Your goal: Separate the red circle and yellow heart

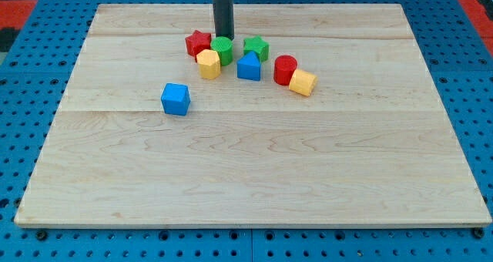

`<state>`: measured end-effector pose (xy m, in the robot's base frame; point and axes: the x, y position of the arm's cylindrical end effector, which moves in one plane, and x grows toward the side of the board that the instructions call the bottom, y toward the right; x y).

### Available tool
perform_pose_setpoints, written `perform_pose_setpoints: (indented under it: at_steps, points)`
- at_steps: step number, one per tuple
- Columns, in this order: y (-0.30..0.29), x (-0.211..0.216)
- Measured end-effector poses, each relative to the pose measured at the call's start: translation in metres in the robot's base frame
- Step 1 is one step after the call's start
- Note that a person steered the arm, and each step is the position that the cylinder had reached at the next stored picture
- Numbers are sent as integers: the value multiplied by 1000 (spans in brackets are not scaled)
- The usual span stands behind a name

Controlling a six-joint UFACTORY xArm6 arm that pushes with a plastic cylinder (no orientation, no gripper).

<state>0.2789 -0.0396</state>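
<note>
The red circle stands right of the board's middle, near the view's top. The yellow heart touches it on its lower right side. My tip is at the view's top, just behind the green circle and right of the red star. It is well to the left of the red circle and the yellow heart, with other blocks between.
A green star, a blue triangle-like block and a second yellow block crowd around the green circle. A blue cube stands alone at the lower left of the cluster. The wooden board lies on a blue pegboard.
</note>
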Motion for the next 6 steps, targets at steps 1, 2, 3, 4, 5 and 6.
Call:
perform_pose_setpoints:
  at_steps: [1, 2, 3, 4, 5, 6]
  points:
    - [30, -15]
    - [79, -9]
    - [134, 12]
    - [168, 56]
    - [195, 89]
    - [99, 91]
